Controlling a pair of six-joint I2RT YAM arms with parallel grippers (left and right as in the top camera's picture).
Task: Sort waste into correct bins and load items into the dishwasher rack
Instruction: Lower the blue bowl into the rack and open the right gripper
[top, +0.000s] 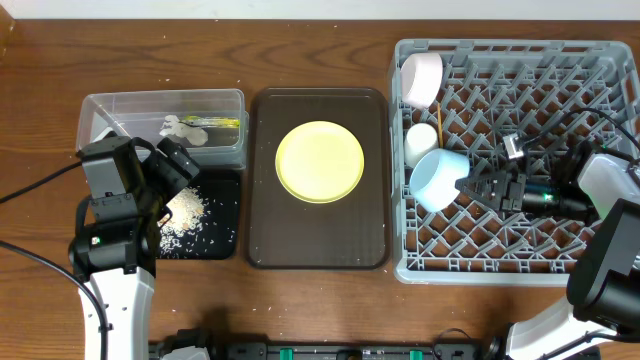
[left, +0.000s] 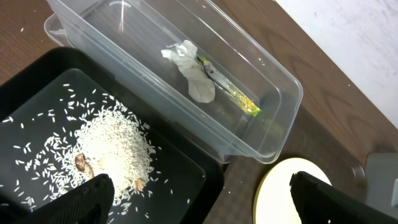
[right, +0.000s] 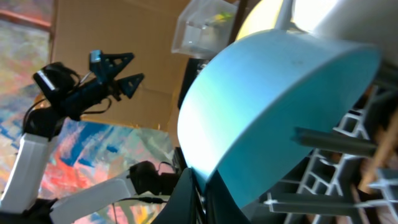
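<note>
My right gripper is shut on the rim of the light blue bowl and holds it tilted in the grey dishwasher rack. In the rack's left part are the white bowl, the cream cup and a wooden chopstick. My left gripper is open and empty above the black tray, which holds the rice scraps. The clear tub holds the tissue and the wrapper.
The yellow plate lies on the dark brown serving tray between the bins and the rack. Cables run across the rack's right side near the right arm.
</note>
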